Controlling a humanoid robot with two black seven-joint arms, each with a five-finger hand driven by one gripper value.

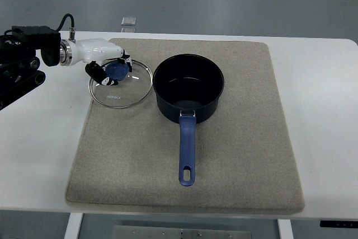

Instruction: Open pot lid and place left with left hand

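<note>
Pot handle points toward robot

The pot is a dark blue saucepan standing upright and uncovered, its inside dark and empty. Its long blue handle, with a hanging slot at the far end, points away from the pot toward the near edge. The lid is a round glass disc with a metal rim and a blue knob on top. It lies flat just left of the pot, its rim almost touching the pot's wall.
</note>
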